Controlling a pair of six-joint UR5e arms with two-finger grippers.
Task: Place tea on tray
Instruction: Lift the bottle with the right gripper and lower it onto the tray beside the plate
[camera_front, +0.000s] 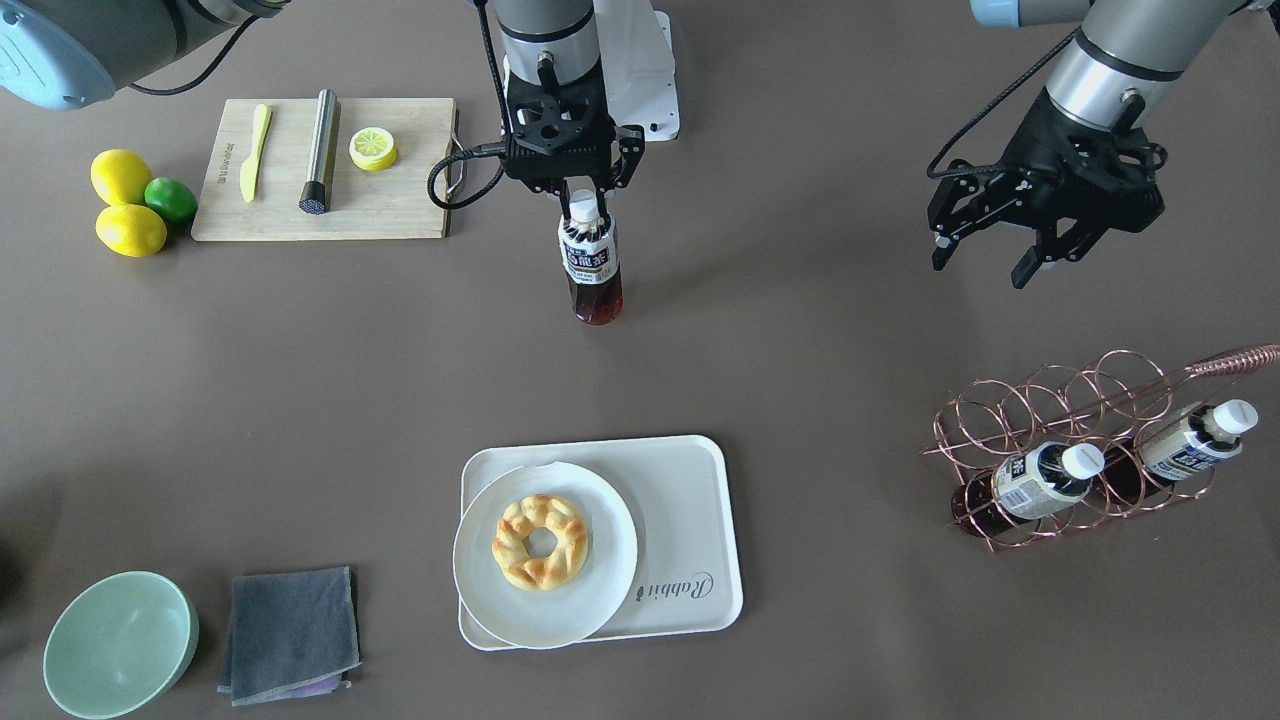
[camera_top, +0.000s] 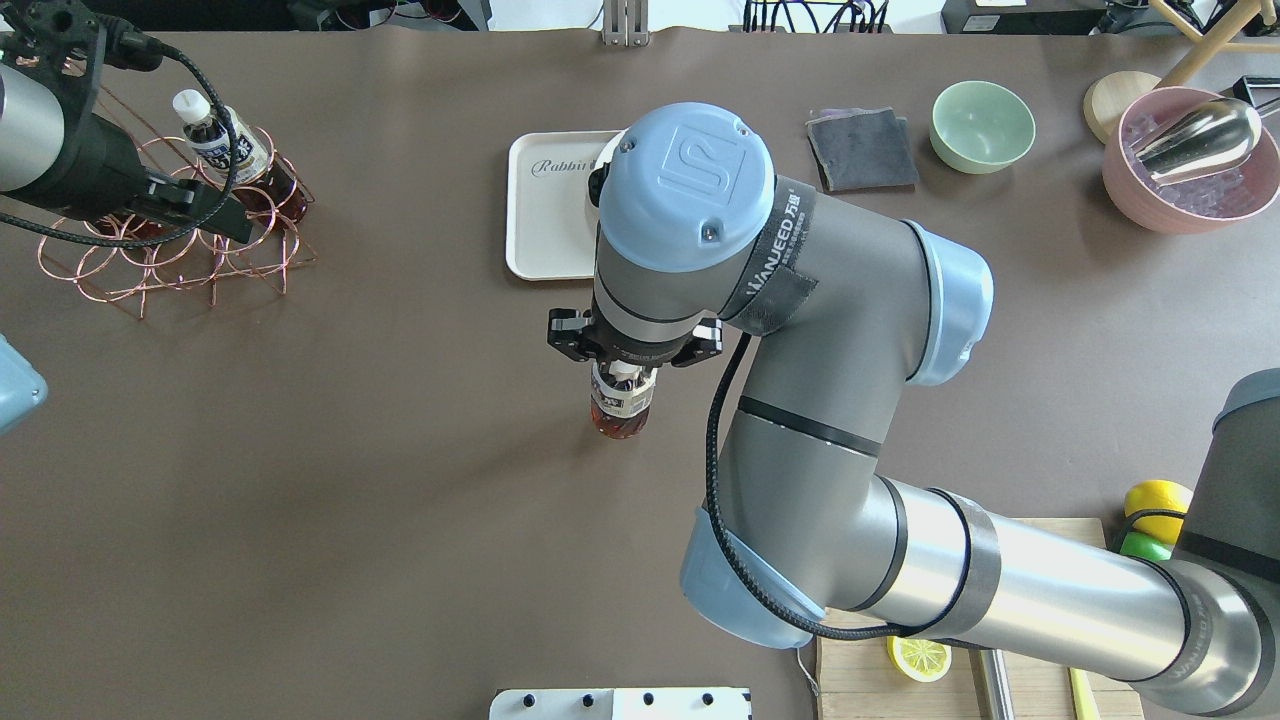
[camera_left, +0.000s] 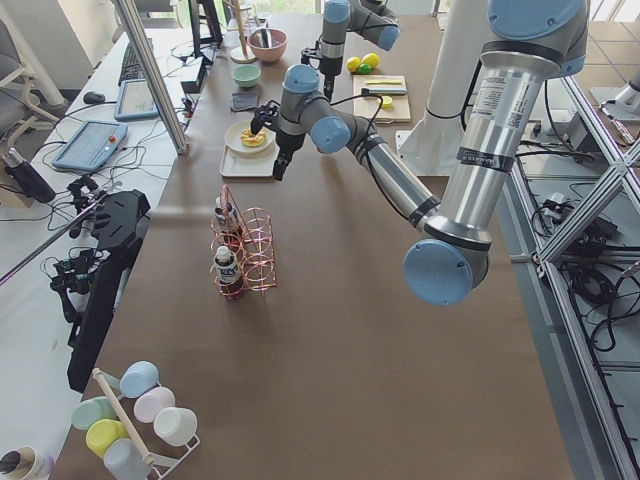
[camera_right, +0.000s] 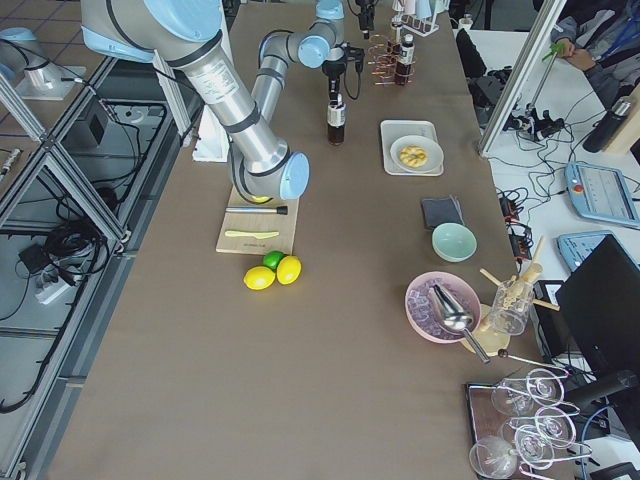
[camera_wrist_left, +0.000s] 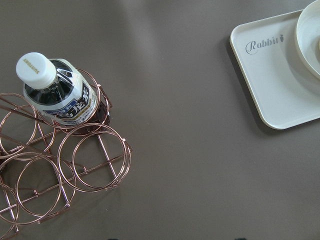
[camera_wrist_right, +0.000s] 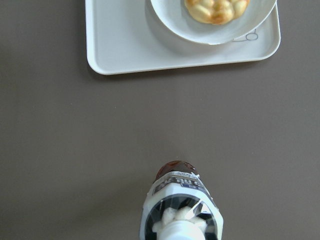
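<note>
Brown in its clear bottle, the tea is upright in the right gripper, whose jaws are clamped on the neck just under the white cap. It sits mid-table, well apart from the tray; whether its base touches the surface cannot be told. The left gripper has its jaws wide apart and holds nothing, above bare table near the copper wire rack.

The front-facing view shows the whole tray with a round plate and a ring pastry on it. In the overhead view the right arm hides most of these. The right wrist camera looks down on the gripped bottle with the tray ahead of it.

The tray carries the script word "Rabbit". In the left wrist view, a rack bottle has "SUNTORY" on its cap.
</note>
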